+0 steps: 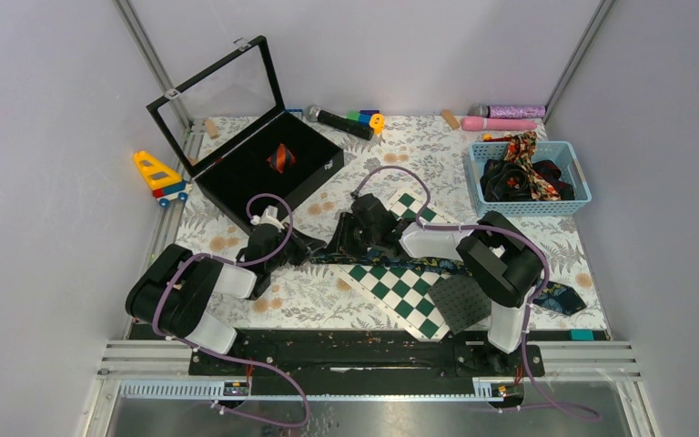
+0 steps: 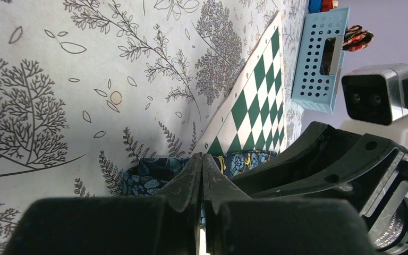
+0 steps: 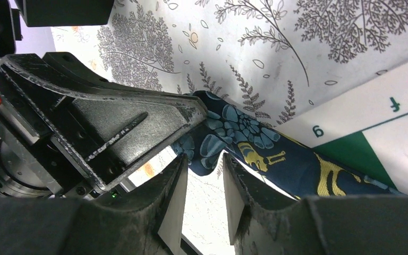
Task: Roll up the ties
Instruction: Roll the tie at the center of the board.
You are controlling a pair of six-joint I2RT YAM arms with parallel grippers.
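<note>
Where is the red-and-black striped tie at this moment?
In the top view, the striped tie lies inside the open black case at the far left of the table, with the microphone to its right.

The tie is woven cloth with a faint sheen over its blue floral print. The table cover looks like a smooth, matt printed sheet. The chequered board is flat, smooth and slightly glossy. The basket is perforated pale blue plastic. The right gripper has fingers of black matt plastic, rough and scuffed along the edges. The box is matt black, its lid clear and glossy. The frame rails are bare brushed metal.
</note>
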